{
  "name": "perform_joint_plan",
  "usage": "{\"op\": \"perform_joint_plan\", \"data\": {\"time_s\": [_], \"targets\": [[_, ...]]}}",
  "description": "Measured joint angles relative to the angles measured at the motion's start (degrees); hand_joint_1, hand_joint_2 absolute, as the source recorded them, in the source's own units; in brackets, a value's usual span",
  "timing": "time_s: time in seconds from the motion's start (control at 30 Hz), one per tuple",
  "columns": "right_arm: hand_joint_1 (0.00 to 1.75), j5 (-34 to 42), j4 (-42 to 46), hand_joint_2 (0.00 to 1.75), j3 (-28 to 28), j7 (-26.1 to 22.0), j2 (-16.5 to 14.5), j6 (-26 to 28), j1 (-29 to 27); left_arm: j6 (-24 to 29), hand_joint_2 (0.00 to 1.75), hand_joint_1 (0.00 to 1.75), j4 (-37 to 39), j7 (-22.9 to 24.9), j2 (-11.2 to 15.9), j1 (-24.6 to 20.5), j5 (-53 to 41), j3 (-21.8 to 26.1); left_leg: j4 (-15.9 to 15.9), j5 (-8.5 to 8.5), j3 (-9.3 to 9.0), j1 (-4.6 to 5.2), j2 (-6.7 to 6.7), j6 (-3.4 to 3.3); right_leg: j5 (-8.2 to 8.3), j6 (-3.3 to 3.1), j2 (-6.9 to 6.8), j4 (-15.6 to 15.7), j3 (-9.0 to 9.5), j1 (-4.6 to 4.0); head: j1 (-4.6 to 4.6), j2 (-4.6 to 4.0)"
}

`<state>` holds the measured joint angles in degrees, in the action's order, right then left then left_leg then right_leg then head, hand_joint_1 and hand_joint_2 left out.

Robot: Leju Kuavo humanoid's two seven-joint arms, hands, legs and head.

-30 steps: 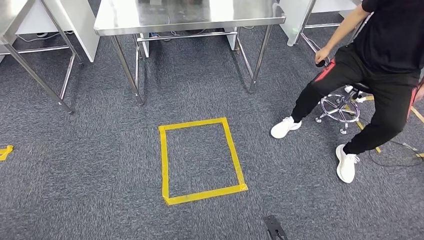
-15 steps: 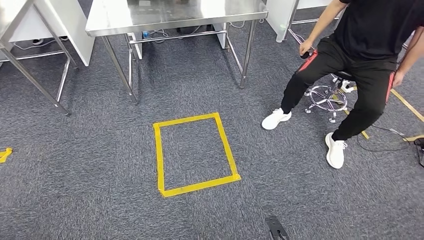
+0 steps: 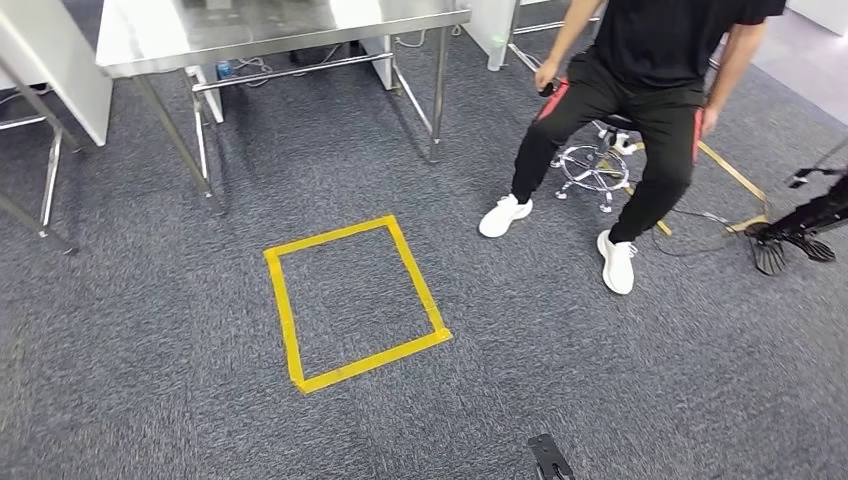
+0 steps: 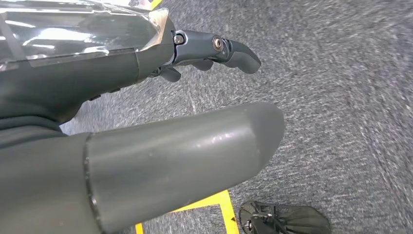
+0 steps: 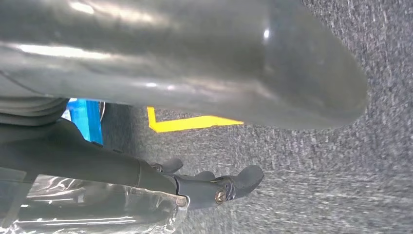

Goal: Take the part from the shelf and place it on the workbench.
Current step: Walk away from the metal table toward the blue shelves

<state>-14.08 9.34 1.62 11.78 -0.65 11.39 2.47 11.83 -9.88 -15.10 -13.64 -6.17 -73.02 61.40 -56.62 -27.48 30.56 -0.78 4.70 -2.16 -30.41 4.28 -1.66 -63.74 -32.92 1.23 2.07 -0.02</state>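
The left hand [image 4: 146, 122] hangs over the carpet with nothing in it, its thick thumb stretched out and its darker fingers [image 4: 229, 48] spread away from the thumb. The right hand [image 5: 195, 97] hangs the same way, empty, its dark fingers [image 5: 234, 183] extended apart from the thumb above the grey carpet [image 3: 150, 400].

On the floor, a little left of the middle of the head view, lies one rectangle of yellow tape [image 3: 355, 303], closed on all four sides. More yellow tape strips [image 3: 735, 175] run across the carpet at the right.

One steel table [image 3: 270, 25] with slim legs stands at the upper left of the frame. A second steel leg frame [image 3: 45, 190] shows at the far left edge.

One person [image 3: 650, 80] in black clothes and two white shoes sits on one wheeled stool [image 3: 592, 165] at the upper right, holding a small dark object in one hand [image 3: 547, 80]. The dark leg and foot of another robot show at the right edge.

I cannot make out the part or the shelf from here.
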Motion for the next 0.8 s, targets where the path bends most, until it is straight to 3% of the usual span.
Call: {"op": "perform_joint_plan", "data": {"time_s": [0.07,0.1,0.17,0.2,0.27,0.33,0.37,0.4,0.43,0.47,0.53,0.6,0.63,0.67,0.73,0.8], "targets": [[0.0,-0.03,0.01,0.0,0.0,-0.02,0.04,0.0,0.26,0.01,0.0,0.0,0.01,0.0,-0.01,-0.03,0.0,0.0,-0.16,0.02,-0.07,0.35,1.2,0.49,1.72,-0.18,-2.24,6.29,3.42,-0.28,-0.1,0.0],[0.0,-0.05,0.01,0.0,0.0,-0.04,0.05,0.0,0.28,0.02,0.0,0.0,0.01,0.0,0.0,-0.07,0.0,0.0,-0.23,0.05,-0.07,0.53,1.75,0.78,1.95,-0.6,-2.62,7.36,3.75,-0.46,-0.19,0.0],[0.0,-0.14,-0.01,0.0,0.0,-0.09,0.09,0.0,0.02,0.05,0.0,0.0,0.01,-0.01,-0.02,-0.17,0.0,0.0,-0.3,0.1,-0.07,0.55,2.72,1.34,2.27,-1.49,-1.43,7.42,3.26,-0.51,-0.36,0.0],[0.0,-0.16,-0.01,0.0,0.0,-0.09,0.06,0.0,-0.15,0.07,0.0,0.0,0.02,-0.01,-0.03,-0.23,0.0,0.0,-0.67,-0.32,0.07,0.39,2.2,1.67,2.45,-1.85,-0.84,7.46,3.09,-0.31,-0.37,0.0],[0.0,-0.18,-0.01,0.0,-0.01,-0.09,0.03,0.02,-0.12,0.1,0.0,0.0,0.02,-0.04,-0.06,-0.21,0.0,0.0,-4.02,-3.01,1.5,0.01,-0.78,2.25,3.02,-2.79,0.42,7.59,2.96,0.12,-0.39,0.0],[0.0,-0.19,-0.01,0.0,-0.02,-0.09,0.02,0.04,0.1,0.11,0.0,0.0,0.03,-0.07,-0.04,-0.03,0.0,0.01,-11.29,-7.14,4.63,-0.16,-3.85,2.51,3.47,-3.49,1.74,7.56,2.53,0.1,-0.43,0.0],[0.0,-0.2,-0.02,0.0,-0.02,-0.09,0.02,0.04,0.11,0.12,0.0,0.0,0.03,-0.07,-0.03,0.07,0.0,0.01,-14.61,-8.43,6.08,-0.16,-4.38,2.56,3.59,-3.65,2.46,7.55,2.37,0.02,-0.43,0.0],[0.0,-0.2,-0.02,0.0,-0.02,-0.09,0.01,0.04,0.05,0.13,0.0,0.0,0.03,-0.07,-0.02,0.15,0.0,0.02,-16.39,-8.64,6.85,-0.18,-4.6,2.58,3.66,-3.73,3.23,7.51,2.27,-0.05,-0.43,0.0],[0.0,-0.2,-0.03,0.0,-0.02,-0.09,0.01,0.04,-0.05,0.13,0.0,0.0,0.03,-0.07,-0.02,0.18,0.0,0.02,-16.03,-7.69,6.61,-0.22,-4.73,2.54,3.7,-3.75,4.01,7.43,2.24,-0.09,-0.43,0.0],[0.0,-0.2,-0.03,0.0,-0.02,-0.09,0.0,0.04,-0.13,0.14,0.0,0.0,0.03,-0.07,0.0,0.18,0.0,0.02,-13.59,-5.86,5.4,-0.31,-5.0,2.46,3.71,-3.72,4.81,7.31,2.24,-0.08,-0.43,0.0],[0.0,-0.24,-0.03,0.0,-0.02,-0.09,-0.07,0.04,-0.07,0.17,0.0,0.0,0.03,-0.06,0.06,0.18,0.05,0.02,-6.41,-2.17,1.95,-0.64,-7.46,2.17,3.68,-3.54,6.39,6.83,2.01,-0.22,-0.42,0.0],[0.0,-0.32,-0.03,0.0,-0.02,-0.13,-0.11,0.03,0.15,0.2,0.0,0.0,0.04,-0.05,0.1,0.18,0.18,0.01,-2.27,-1.12,0.26,-0.77,-9.69,1.95,3.8,-2.91,7.74,6.33,1.23,-0.33,-0.38,0.0],[0.0,-0.37,-0.03,0.0,-0.02,-0.14,-0.11,0.03,0.17,0.22,0.0,0.0,0.05,-0.04,0.1,0.17,0.25,0.01,-1.82,-1.28,0.21,-0.64,-9.82,1.79,3.99,-2.42,8.37,6.26,0.77,-0.28,-0.37,0.0],[0.0,-0.41,-0.04,0.0,-0.02,-0.15,-0.06,0.02,0.06,0.26,0.0,0.0,0.07,-0.04,0.07,0.16,0.27,0.01,-1.56,-1.2,0.27,-0.55,-9.13,1.48,4.26,-1.93,9.04,6.37,0.26,-0.16,-0.35,0.0],[0.0,-0.57,-0.07,0.0,-0.01,-0.09,-0.04,0.01,-0.28,0.48,0.0,0.0,0.07,-0.02,0.02,0.18,0.27,0.02,-0.98,-0.64,0.25,-0.51,-7.62,0.57,3.93,-1.36,7.7,5.48,-0.82,-0.12,-0.24,0.0],[0.0,-0.83,-0.08,0.0,0.02,-0.02,-0.08,-0.02,-0.21,0.77,0.0,0.0,0.09,0.08,0.01,0.3,0.26,0.02,-0.57,-0.25,0.26,-0.45,-5.81,-0.11,1.45,-1.48,4.3,0.58,-3.27,-0.25,0.01,0.0]]}}
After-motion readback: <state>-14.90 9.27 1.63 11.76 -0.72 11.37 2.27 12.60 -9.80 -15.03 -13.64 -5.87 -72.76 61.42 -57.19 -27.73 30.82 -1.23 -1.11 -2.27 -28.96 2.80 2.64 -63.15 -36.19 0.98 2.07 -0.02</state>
